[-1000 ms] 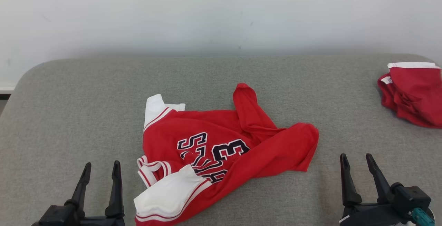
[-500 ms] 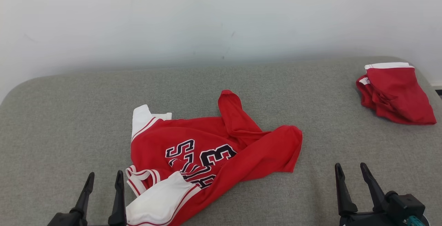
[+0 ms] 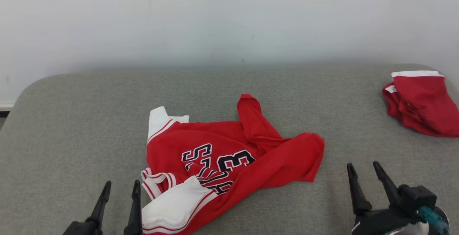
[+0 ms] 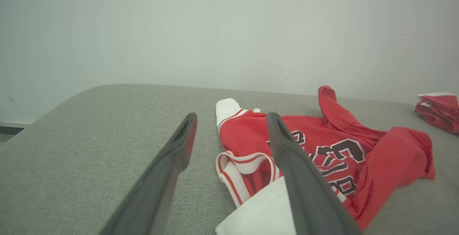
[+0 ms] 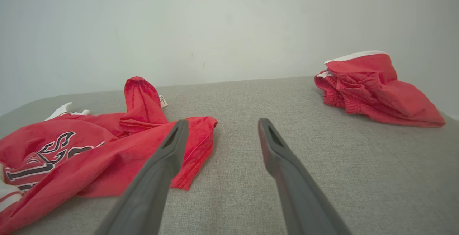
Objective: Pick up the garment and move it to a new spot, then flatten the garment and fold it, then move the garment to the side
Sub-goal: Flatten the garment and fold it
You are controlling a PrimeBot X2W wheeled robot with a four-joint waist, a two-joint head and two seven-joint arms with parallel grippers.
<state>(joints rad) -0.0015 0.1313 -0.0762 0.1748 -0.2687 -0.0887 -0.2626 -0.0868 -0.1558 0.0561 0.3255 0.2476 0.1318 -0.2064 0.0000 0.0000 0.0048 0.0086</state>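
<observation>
We kept both sets of jaws apart and empty, staged for pickup. Red jersey (image 3: 229, 152) lay crumpled on grey desk (image 3: 71, 120) between them: white sleeve just beside left jaws, red hem ahead-left of right jaws. Second red garment (image 3: 423, 106) sat far ahead-right of right jaws, well apart, probably parked aside. Pickup not yet begun.
</observation>
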